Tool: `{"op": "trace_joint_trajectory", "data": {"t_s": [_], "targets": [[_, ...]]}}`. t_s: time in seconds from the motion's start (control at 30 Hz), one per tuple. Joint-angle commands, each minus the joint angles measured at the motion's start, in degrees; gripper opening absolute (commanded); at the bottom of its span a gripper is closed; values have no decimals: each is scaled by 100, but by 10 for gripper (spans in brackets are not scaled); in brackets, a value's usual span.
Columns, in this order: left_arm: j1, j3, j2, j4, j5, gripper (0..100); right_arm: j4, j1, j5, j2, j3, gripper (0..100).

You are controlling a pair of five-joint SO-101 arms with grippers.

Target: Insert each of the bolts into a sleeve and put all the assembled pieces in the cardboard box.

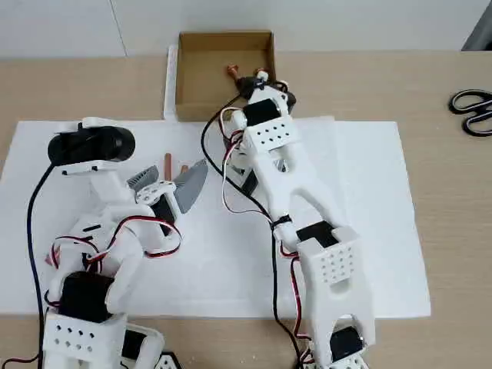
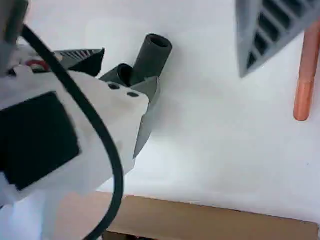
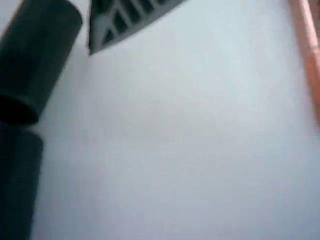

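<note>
The left gripper is hanging wide open over the white sheet, near its far edge, and it is holding nothing. Two orange bolts are lying side by side on the sheet, right by its fingers. The dark sleeves are sitting on the sheet too, close beside the right gripper. I cannot tell if the right gripper is open or shut, or if it is holding a sleeve. The cardboard box is waiting at the far edge of the tabletop, just past the sheet. Scissors are lying by the right edge of the tabletop, well apart from it all.

What could be going wrong from here? I think the bolts are lying so close together that the open fingers might be grabbing both. They might also be pushing one away, and it would be rolling, because bolts are round. The two arms are also working very near each other, so they might be bumping. A bump could be knocking the sleeves over or out of reach.
</note>
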Motion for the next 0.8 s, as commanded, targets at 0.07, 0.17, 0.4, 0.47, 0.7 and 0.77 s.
{"op": "trace_joint_trajectory", "data": {"t_s": [0.07, 0.17, 0.4, 0.47, 0.7, 0.77], "targets": [[9, -22, -62, -123, -44, 280, -277, -31, -62, 75, -18, 208], [9, -22, -62, -123, -44, 280, -295, -31, -62, 242, -26, 208], [9, -22, -44, -132, -44, 280, -391, -31, -62, 374, -26, 208], [9, -22, -44, -132, -44, 280, -488, -31, -62, 382, -26, 208], [9, -22, -53, -132, -44, 280, -497, -31, -35, 391, -26, 208], [9, -22, -53, -132, -44, 280, -479, -31, -35, 391, -18, 208]]}}
